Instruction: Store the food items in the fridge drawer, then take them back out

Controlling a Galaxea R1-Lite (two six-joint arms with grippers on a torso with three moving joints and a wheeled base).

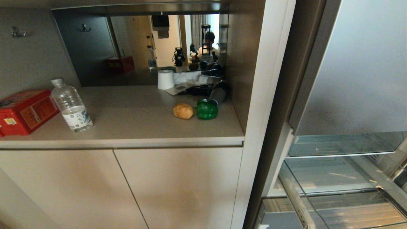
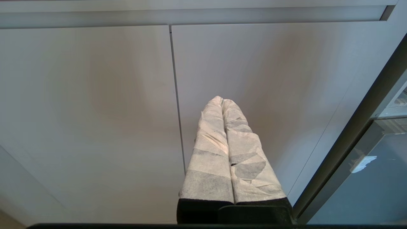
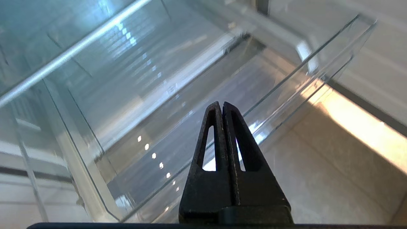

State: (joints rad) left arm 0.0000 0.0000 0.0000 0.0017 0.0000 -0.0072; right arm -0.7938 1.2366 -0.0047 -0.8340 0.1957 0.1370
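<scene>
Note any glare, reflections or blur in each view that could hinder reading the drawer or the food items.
Head view: potato and green pepper read sharp on the counter; the mirrored back panel doubles the clutter. Right wrist view: the shut right gripper hangs over the glass drawer, streaked with bright reflections, a warm glare band beside it. Left wrist view: the shut left gripper faces evenly lit cabinet doors.

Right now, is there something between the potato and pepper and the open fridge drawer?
Yes. The potato and green bell pepper lie on the counter; the cabinet's side wall separates them from the open fridge drawer, which looks empty.
</scene>
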